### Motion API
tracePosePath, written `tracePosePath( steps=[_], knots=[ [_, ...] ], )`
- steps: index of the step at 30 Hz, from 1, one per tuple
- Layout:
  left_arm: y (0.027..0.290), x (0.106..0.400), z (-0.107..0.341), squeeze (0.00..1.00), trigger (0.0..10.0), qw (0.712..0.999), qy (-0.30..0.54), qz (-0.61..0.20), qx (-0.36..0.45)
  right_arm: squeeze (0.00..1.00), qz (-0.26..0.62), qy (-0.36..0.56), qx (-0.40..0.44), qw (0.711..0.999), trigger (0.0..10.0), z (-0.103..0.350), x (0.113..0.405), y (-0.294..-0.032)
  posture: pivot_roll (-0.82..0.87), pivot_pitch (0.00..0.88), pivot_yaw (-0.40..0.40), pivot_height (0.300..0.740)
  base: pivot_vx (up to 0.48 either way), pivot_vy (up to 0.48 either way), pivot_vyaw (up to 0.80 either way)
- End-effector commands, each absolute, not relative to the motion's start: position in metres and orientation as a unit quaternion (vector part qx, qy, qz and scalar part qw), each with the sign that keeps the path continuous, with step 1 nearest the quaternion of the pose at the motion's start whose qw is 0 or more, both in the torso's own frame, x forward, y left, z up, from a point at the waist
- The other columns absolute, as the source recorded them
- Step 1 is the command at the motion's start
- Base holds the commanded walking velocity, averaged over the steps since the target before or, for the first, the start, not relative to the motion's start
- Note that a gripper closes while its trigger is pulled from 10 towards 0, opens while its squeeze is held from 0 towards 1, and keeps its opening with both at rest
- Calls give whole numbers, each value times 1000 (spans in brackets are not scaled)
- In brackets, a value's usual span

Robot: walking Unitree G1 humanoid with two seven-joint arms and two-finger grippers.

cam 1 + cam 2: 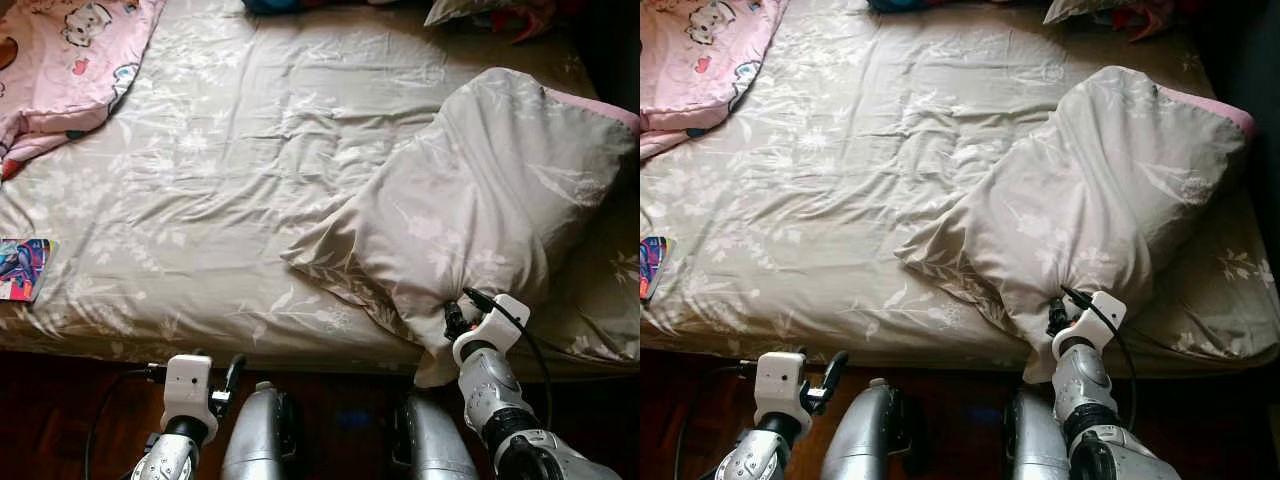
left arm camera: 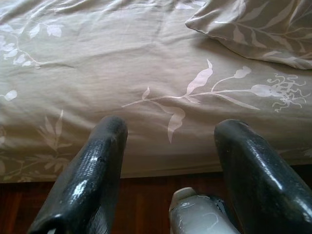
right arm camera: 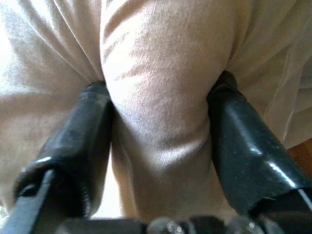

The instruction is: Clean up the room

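A large pillow point(image 1: 490, 200) in a grey-beige leaf-print case lies tilted on the right side of the bed point(image 1: 230, 170), which has a matching sheet. My right gripper point(image 1: 452, 322) is at the pillow's near corner, by the bed's front edge. In the right wrist view a thick fold of the pillow case point(image 3: 161, 97) is bunched between the two black fingers point(image 3: 243, 146), so the right gripper point(image 3: 161, 131) is shut on it. My left gripper point(image 1: 226, 374) hangs low in front of the bed's edge. The left gripper point(image 2: 170, 141) stands open with nothing in it.
A pink cartoon-print blanket point(image 1: 70, 60) is heaped at the bed's far left corner. A colourful booklet point(image 1: 22, 268) lies at the left edge of the bed. Another pillow and red fabric point(image 1: 500, 15) sit at the far right. Dark wooden floor point(image 1: 60, 410) runs below the bed.
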State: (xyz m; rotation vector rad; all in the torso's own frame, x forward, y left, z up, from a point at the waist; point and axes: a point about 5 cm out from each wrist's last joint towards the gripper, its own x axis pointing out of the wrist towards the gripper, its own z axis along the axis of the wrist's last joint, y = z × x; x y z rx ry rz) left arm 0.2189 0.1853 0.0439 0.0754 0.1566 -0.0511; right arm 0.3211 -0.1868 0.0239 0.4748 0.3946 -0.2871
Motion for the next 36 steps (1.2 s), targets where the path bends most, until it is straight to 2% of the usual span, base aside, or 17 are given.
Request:
tracePosePath(
  steps=[1, 25, 36],
  knots=[
    [187, 212, 38, 0, 10000, 993, 101, -24, 48, 0, -122, 261, 238, 927, 0, -1, 303, -167, 73, 404, 114, 646, 0, 0, 0],
    [185, 227, 38, 0, 10000, 994, 97, -21, 47, 0, -125, 260, 228, 930, 0, 0, 304, -171, 38, 344, 94, 646, 0, 0, 0],
    [181, 244, 35, 0, 10000, 995, 92, -15, 40, 0, -157, 253, 198, 934, 0, 5, 305, -191, -18, 282, 79, 646, 0, 0, 0]
  ],
)
